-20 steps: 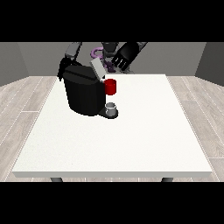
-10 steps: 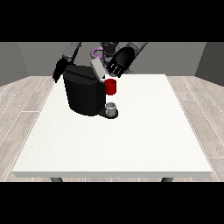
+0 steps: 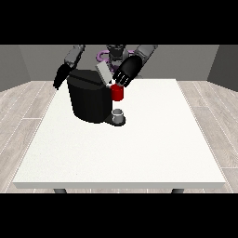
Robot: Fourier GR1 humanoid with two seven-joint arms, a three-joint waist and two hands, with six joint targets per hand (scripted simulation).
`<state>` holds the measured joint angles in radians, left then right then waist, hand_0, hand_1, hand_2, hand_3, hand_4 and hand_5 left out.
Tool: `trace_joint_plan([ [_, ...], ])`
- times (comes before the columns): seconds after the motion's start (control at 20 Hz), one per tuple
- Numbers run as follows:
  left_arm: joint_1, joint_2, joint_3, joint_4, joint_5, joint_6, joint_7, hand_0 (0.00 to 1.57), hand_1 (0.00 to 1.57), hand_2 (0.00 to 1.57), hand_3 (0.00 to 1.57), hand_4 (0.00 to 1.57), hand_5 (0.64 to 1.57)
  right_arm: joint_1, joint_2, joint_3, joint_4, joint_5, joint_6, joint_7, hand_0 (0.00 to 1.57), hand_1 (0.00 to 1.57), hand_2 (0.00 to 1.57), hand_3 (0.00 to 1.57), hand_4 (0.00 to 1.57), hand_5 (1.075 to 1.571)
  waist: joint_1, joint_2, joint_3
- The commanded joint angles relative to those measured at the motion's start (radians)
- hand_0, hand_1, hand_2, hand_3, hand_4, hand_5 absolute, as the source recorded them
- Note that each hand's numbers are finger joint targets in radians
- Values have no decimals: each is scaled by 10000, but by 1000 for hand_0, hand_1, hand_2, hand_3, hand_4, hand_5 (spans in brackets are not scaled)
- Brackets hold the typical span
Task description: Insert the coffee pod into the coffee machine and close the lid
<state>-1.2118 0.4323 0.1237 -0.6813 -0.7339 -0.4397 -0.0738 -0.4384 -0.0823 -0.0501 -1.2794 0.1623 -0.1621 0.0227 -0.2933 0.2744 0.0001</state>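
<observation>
The black coffee machine (image 3: 90,101) stands on the white table (image 3: 139,148) at the back left. Its grey lid (image 3: 104,73) is tilted up above the machine's top. A red coffee pod stands beside the machine, beyond a small grey cup (image 3: 118,114) on the base. The hand at the view's right (image 3: 128,70) hovers over the red pod, its straight fingers pointing down next to the lid's edge. The hand at the view's left (image 3: 61,77) hangs beside the machine's left side, fingers straight, apart from it.
The robot's torso and a purple ring-shaped part (image 3: 103,56) rise behind the machine. The table's far edge runs just behind the machine, and white table surface stretches to the front and right of it.
The hand at the view's right has come down and leftwards to the raised lid. The hand at the view's left has drifted outward, away from the machine. The lid stays tilted up.
</observation>
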Motion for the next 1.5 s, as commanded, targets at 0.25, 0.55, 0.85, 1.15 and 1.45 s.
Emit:
trace_joint_plan([
  [0.25, -205, -188, -46, 246, -134, 181, -14, 1192, 1192, 1248, 1202, 420, 1571, -62, 79, 8, -22, -16, -39, -147, 0, 0, 0, 0, 36, 1571, -92, 112, 1],
  [0.55, -690, 194, 75, 239, -163, 141, -163, 1216, 1216, 1259, 1200, 417, 1571, -144, 65, -167, 249, -116, -76, -594, 0, 0, 0, 0, 0, 1571, -103, 555, 2],
  [0.85, -764, 212, 149, 439, -244, 438, -204, 1212, 1212, 1245, 1199, 352, 1571, -325, 96, 2, 49, 27, -135, -50, 0, 0, 0, 0, 0, 1571, -241, 504, 0],
  [1.15, -685, 194, 52, 383, -427, 698, -265, 1241, 1241, 1255, 1199, 290, 1571, 62, 195, 89, 179, 132, -218, -403, 0, 0, 0, 0, 0, 1571, -179, 338, 1],
  [1.45, -236, 508, -592, 377, -1216, 1239, -924, 1210, 1210, 1220, 1093, 0, 1571, -27, 208, 66, -116, 184, -398, -226, 0, 0, 0, 0, 0, 1571, -217, 570, -1],
])
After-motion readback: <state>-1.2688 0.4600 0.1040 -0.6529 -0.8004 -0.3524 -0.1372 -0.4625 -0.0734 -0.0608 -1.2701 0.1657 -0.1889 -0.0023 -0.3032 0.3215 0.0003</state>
